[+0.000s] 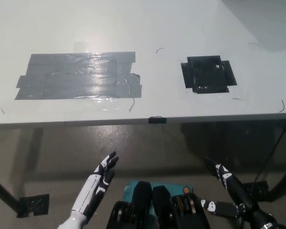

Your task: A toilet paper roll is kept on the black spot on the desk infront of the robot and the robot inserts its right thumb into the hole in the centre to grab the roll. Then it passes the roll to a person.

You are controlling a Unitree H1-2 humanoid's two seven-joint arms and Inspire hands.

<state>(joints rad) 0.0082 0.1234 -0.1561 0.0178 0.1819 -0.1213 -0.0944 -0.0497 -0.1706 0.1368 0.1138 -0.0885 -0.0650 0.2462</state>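
Toilet paper roll is nowhere visible; the black spot (208, 74) on the bench (148, 28) lies bare. Below the edge, left hand (99, 179) and right hand (222, 174) hang open, empty, arms cut off.

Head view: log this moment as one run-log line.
stage: pre-grasp | black spot: bare, no roll visible | left hand: open, below desk edge | right hand: open, below desk edge | grey tape patch: desk left

Overhead light is glaring off a white desk (133, 19) and a grey duct-tape patch (78, 75); below, dark table legs (5, 195) are standing on a glossy grey-brown floor (133, 148)
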